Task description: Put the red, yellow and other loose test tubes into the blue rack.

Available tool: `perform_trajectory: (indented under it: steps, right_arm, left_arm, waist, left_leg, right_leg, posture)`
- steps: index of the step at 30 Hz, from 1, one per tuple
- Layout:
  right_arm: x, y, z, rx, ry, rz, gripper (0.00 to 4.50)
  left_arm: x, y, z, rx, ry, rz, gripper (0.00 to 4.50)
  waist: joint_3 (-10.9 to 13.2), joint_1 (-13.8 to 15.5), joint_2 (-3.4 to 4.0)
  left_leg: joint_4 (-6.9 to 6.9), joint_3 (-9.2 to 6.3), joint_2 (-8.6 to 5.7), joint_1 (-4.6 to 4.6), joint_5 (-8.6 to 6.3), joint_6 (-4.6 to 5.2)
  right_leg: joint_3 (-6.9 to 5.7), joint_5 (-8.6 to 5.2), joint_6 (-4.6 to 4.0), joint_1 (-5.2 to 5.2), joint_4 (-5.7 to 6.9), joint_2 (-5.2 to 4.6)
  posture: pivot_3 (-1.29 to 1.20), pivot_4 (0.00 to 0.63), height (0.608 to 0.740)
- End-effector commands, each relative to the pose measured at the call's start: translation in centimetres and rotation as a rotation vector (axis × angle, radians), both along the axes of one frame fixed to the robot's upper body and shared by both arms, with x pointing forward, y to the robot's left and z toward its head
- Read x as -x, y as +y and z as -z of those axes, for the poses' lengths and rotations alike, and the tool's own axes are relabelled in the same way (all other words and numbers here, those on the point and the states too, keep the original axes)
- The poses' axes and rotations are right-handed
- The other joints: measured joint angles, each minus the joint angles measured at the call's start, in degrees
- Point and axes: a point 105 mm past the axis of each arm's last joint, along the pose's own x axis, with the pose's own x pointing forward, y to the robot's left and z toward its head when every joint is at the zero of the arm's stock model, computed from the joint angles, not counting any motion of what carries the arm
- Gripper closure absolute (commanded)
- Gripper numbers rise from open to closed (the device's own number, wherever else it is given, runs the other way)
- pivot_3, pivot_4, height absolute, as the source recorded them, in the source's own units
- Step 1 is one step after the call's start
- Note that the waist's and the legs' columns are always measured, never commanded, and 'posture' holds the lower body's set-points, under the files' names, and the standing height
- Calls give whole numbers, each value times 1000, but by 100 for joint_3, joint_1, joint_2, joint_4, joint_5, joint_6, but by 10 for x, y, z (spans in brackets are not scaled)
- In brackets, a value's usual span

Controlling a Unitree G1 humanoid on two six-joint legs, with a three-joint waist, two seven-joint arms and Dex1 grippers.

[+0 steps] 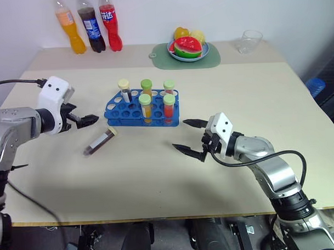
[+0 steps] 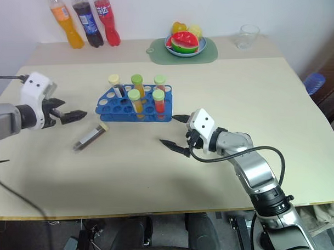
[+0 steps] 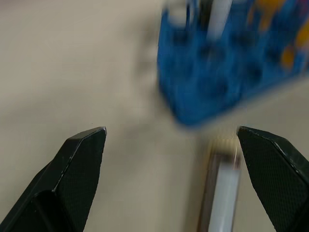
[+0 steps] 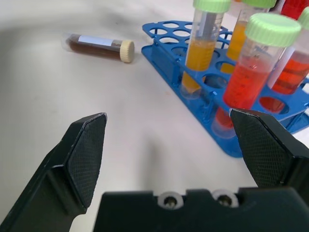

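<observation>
The blue rack (image 1: 134,111) stands mid-table and holds several capped tubes with orange, red and dark contents. A loose test tube (image 1: 99,142) of dark brown liquid with a cream cap lies flat on the table, just left of and in front of the rack. My left gripper (image 1: 85,120) hovers open to the left of the rack, above and behind that tube (image 3: 219,193), with nothing between its fingers. Right of the rack's front corner, my right gripper (image 1: 179,134) is open and empty, pointing toward the rack (image 4: 166,48) and the brown tube (image 4: 96,46).
Three soda bottles (image 1: 90,23) stand at the back left edge. A plate of fruit (image 1: 187,47) on a green mat and a clear cup (image 1: 251,41) sit at the back. Bare tabletop lies in front of the rack.
</observation>
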Motion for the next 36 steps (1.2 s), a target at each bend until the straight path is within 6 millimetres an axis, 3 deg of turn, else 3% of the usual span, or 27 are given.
perform_trajectory:
  steps: [1, 10, 13, 18, 19, 24, 27, 29, 30, 33, 36]
  right_arm:
    - [0, 6, -9, -17, -48, -28, 0]
    - [3, 9, -8, -27, -61, -9, 0]
    - [5, 7, -8, -29, -64, 10, 0]
    - [7, 6, -7, -28, -62, 16, 0]
    - [7, 6, -7, -27, -61, 16, 0]
    - [8, 7, -6, -23, -60, 10, 0]
    - [6, 6, -6, -18, -58, 2, 0]
    - [5, 5, -7, -18, -58, 2, 0]
    - [3, 5, -7, -24, -56, 8, 0]
    - [2, 4, -5, -29, -53, 16, 0]
    - [2, 6, -2, -31, -43, 12, 0]
  left_arm:
    - [1, -13, 17, -32, 148, 91, 45]
    - [-12, -19, 54, -214, 344, 201, 45]
    - [-15, -18, 59, -229, 365, 210, 887]
    - [-10, -10, 52, -234, 370, 242, 3517]
    - [-7, -8, 51, -229, 370, 256, 3753]
    - [5, -3, 41, -181, 322, 324, 3753]
    - [24, -13, 13, 50, 154, 460, 3753]
    - [25, -21, -4, 157, -11, 457, 3753]
    - [21, -33, -19, 262, -195, 437, 3753]
    - [16, -43, -41, 485, -483, 249, 3753]
    - [0, -52, -56, 443, -843, -31, 3753]
  waist:
    - [0, 20, -1]
    - [0, -50, -1]
    - [0, -44, -1]
    - [1, -46, -1]
    - [1, -53, -1]
    - [1, -46, -1]
    - [1, -52, 0]
    - [2, -37, -1]
    - [3, -4, -2]
    - [1, 134, 1]
    - [0, 151, -3]
  left_leg:
    - [0, 4, 0, 0, 0, 0]
    - [1, 5, 0, -5, 0, 0]
    - [1, 6, 1, -6, 0, 0]
    - [3, 5, 1, -7, 0, 0]
    - [3, 5, 2, -9, 0, 0]
    - [3, 7, 3, -8, 0, 1]
    - [2, 10, 6, -9, -1, 2]
    - [3, 11, 9, -12, -2, 4]
    - [5, 11, 8, -12, -2, 5]
    - [21, 7, 2, -12, -4, 7]
    - [81, -2, -3, -34, -21, 34]
  right_leg:
    - [1, 0, 0, 0, 1, 0]
    - [3, 0, 0, -7, 1, 2]
    - [4, 0, -1, -9, 3, 2]
    - [5, 0, 0, -9, 3, 2]
    - [5, 0, 0, -11, 3, 2]
    - [6, 0, -1, -12, 5, 2]
    - [7, 0, -1, -14, 4, 0]
    - [6, -1, -1, -16, 3, 0]
    - [6, -1, -1, -16, 5, -4]
    - [-2, 1, 1, -5, 4, -18]
    - [-10, 3, 3, 0, 16, -23]
  posture:
    - [0, 150, 734]
    - [0, 150, 734]
    - [0, 150, 734]
    - [0, 150, 734]
    - [0, 150, 734]
    - [0, 150, 734]
    - [0, 150, 734]
    - [0, 150, 734]
    - [0, 150, 734]
    - [0, 150, 734]
    - [0, 150, 734]
